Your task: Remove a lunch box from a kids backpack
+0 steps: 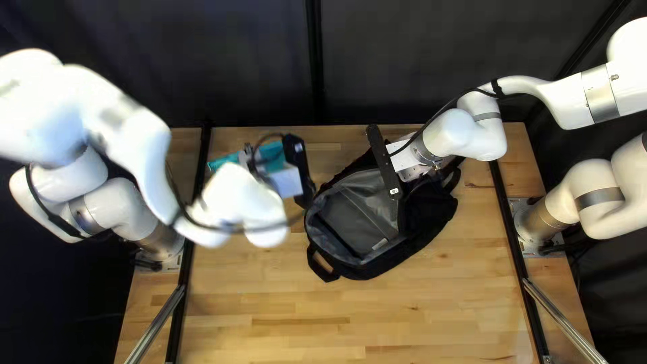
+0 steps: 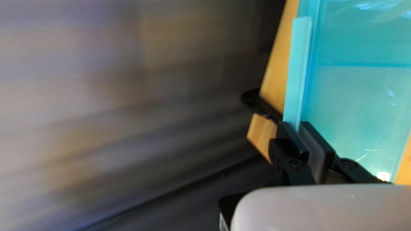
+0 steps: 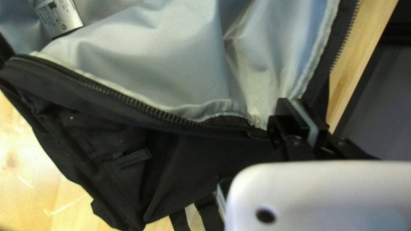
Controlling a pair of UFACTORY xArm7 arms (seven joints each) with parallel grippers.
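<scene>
1 left gripper point(image 1: 288, 180): I have the edge strip of the lunch box pinched between my 2 fingers, 1 on each side, with a narrow gap.
1 right gripper point(image 1: 404, 162): My 2 fingers here stand close together too, nipping the zippered edge of the backpack at a corner of its opening.
Lunch box point(image 2: 355, 94): Teal and see-through, it reaches out ahead of and beside my left fingers. It is outside the backpack, at the left of the top left view, partly hidden under my arm; I cannot tell whether it touches the table.
Backpack point(image 1: 418, 236): Black, it lies with its mouth open, its pale grey lining point(image 3: 171, 64) showing.
Zipper point(image 3: 145, 108): Its teeth run along the black rim towards my right fingers.
Label point(image 3: 62, 17): 1 white tag sits on the lining, well ahead of my right fingers.
Carry loop point(image 1: 322, 266): It sticks out from the bag towards the table's near edge.
Left arm point(image 1: 135, 128): Blurred, it reaches over the table.
Table point(image 1: 418, 317): Light wood, under the backpack.
Curtain point(image 1: 418, 61): Dark, behind the table's far edge.
</scene>
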